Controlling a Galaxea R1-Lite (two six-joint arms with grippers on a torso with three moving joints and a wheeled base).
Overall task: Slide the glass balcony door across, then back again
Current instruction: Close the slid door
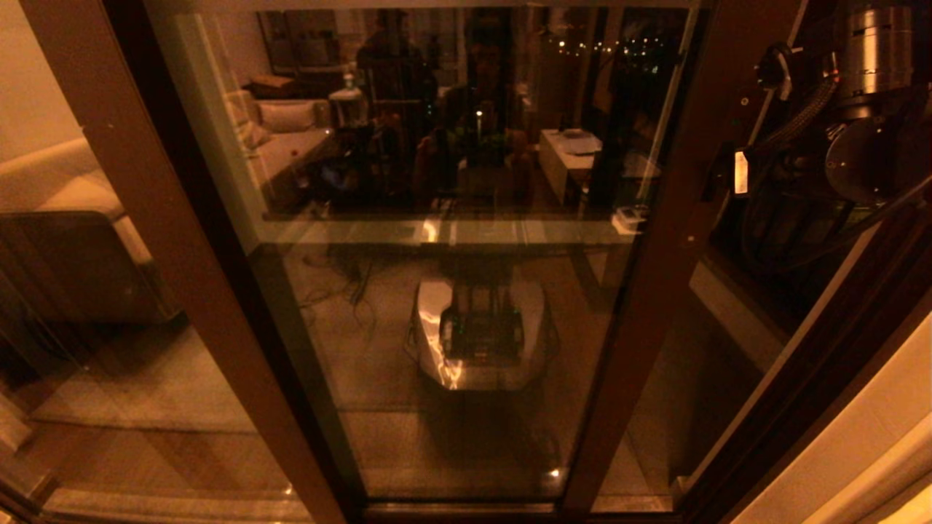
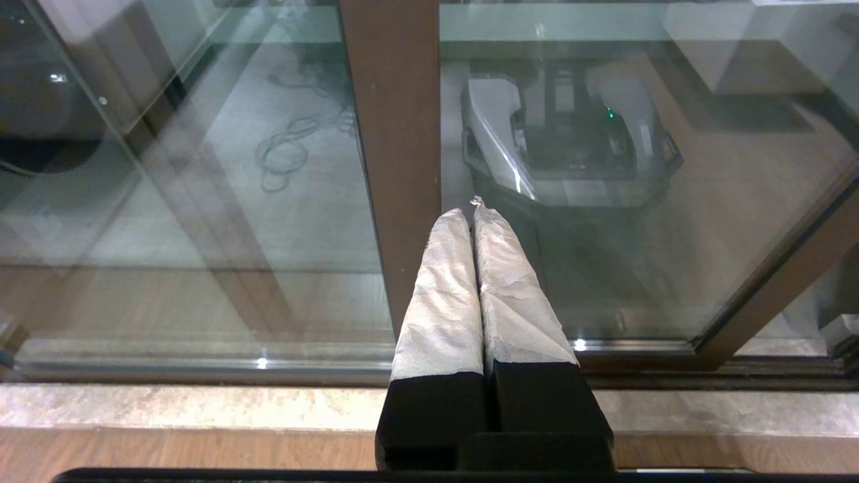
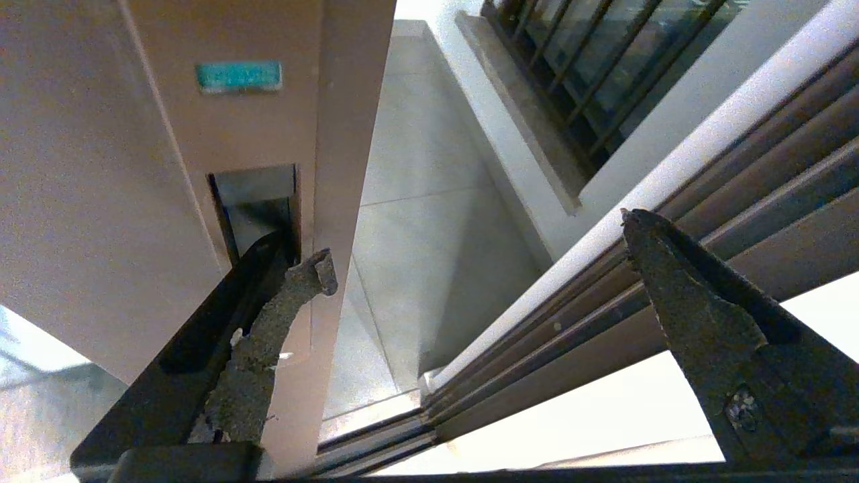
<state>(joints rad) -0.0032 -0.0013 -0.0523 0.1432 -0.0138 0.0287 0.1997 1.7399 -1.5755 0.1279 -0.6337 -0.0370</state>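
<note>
The glass balcony door (image 1: 451, 218) fills the middle of the head view, and its pane reflects the room and my own base. Its dark brown stile (image 1: 655, 276) stands at the right, a gap away from the jamb. My right arm (image 1: 859, 109) reaches in at that stile. In the right wrist view the right gripper (image 3: 476, 240) is open: one fingertip (image 3: 315, 268) sits at the recessed handle slot (image 3: 258, 201), the other hangs before the jamb rails. My left gripper (image 2: 470, 213) is shut and empty, low before the glass.
Through the gap I see balcony floor tiles (image 3: 416, 201) and a black-barred window (image 3: 590, 80). The jamb rails (image 3: 604, 282) run beside the gap. A plain brown stile (image 2: 396, 134) and a stone threshold (image 2: 201, 402) lie by the left gripper. A sofa (image 1: 65, 240) shows at the left.
</note>
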